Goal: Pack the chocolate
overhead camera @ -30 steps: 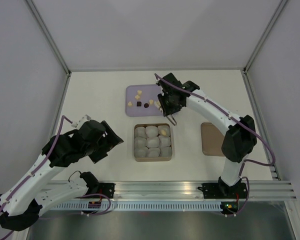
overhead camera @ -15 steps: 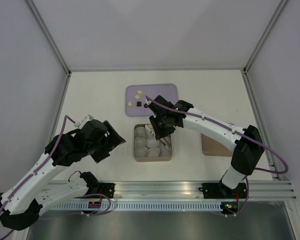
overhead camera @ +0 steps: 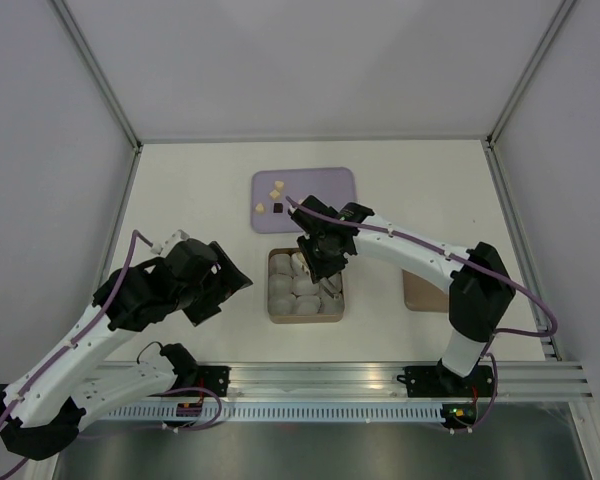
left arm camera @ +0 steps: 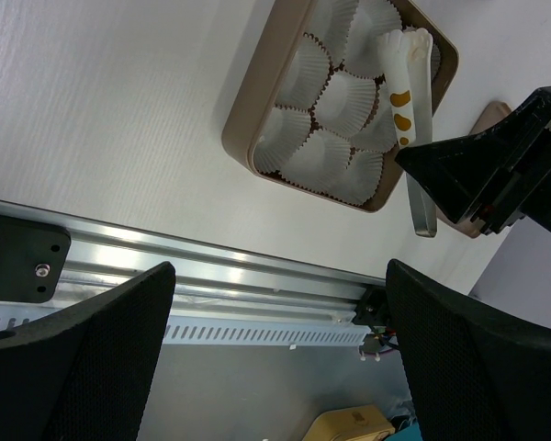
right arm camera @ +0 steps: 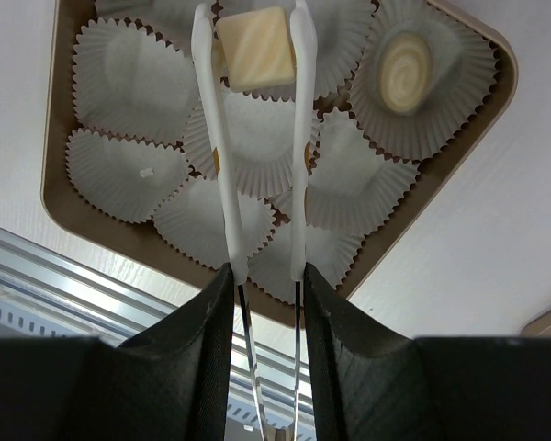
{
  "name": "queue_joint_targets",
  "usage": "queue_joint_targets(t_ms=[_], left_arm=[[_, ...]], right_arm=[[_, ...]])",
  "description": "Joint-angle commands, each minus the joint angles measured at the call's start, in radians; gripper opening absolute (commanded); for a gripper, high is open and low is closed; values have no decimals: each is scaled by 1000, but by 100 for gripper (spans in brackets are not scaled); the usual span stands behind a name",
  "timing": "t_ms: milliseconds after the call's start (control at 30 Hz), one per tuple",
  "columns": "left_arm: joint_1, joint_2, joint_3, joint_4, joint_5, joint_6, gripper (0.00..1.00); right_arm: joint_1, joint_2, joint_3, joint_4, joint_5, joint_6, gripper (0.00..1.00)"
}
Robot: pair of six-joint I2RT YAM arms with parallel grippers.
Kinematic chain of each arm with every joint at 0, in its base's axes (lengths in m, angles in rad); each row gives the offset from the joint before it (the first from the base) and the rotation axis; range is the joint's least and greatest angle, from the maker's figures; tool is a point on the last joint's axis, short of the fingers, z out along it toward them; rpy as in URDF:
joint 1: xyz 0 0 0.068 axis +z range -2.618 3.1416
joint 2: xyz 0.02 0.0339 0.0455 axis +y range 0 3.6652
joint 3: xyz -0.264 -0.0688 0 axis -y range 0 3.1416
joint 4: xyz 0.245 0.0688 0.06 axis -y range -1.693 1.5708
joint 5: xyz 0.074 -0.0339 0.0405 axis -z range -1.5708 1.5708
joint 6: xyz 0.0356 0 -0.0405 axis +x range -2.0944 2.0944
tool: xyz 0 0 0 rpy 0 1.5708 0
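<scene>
My right gripper (overhead camera: 323, 258) is shut on the silver tongs (right arm camera: 217, 138), which have white tips. The tongs pinch a square cream chocolate (right arm camera: 256, 47) just above the paper cups in the brown box (overhead camera: 306, 321). In the right wrist view the gripper (right arm camera: 264, 276) sits over the box (right arm camera: 50, 184). A round cream swirl chocolate (right arm camera: 406, 77) lies in a corner cup. More chocolates lie on the purple tray (overhead camera: 330, 185): cream ones (overhead camera: 277, 189) and a dark one (overhead camera: 278, 207). My left gripper (overhead camera: 230, 285) is open and empty, left of the box (left arm camera: 241, 119).
A brown lid (overhead camera: 418, 285) lies to the right of the box, partly behind my right arm. The aluminium rail (overhead camera: 330, 375) runs along the near edge. Grey walls close in the table on three sides.
My right arm has swung from the purple tray toward me and now holds the tongs with the cream chocolate over the box. The left arm has barely moved.
</scene>
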Motion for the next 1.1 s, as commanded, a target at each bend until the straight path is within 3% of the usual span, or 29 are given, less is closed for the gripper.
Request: queue_joint_targets(t_ms=[0, 1067], left_arm=[[3, -1, -4, 26, 2, -33, 100], [3, 11, -9, 37, -13, -48, 100]], right_arm=[[4, 12, -2, 35, 19, 20, 21], [4, 90, -17, 67, 20, 54, 22]])
